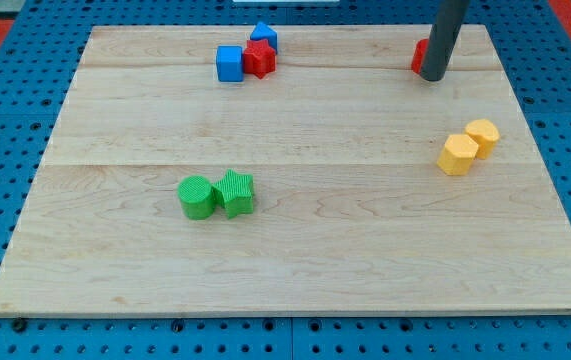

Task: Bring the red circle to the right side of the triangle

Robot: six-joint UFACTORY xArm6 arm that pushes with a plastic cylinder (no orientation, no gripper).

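The red circle (419, 56) lies near the view's top right and is mostly hidden behind my rod; only its left edge shows. My tip (431, 78) rests on the board touching or just in front of the red circle, on its right side. The blue triangle (263, 36) sits at the view's top centre, far to the left of the red circle. A red star (259, 59) touches the triangle just below it.
A blue cube (229, 63) sits against the red star's left. Two yellow blocks (457, 154) (482, 134) lie together at the right. A green circle (197, 197) and a green star (235, 192) touch at left of centre. The wooden board (295, 270) is ringed by blue pegboard.
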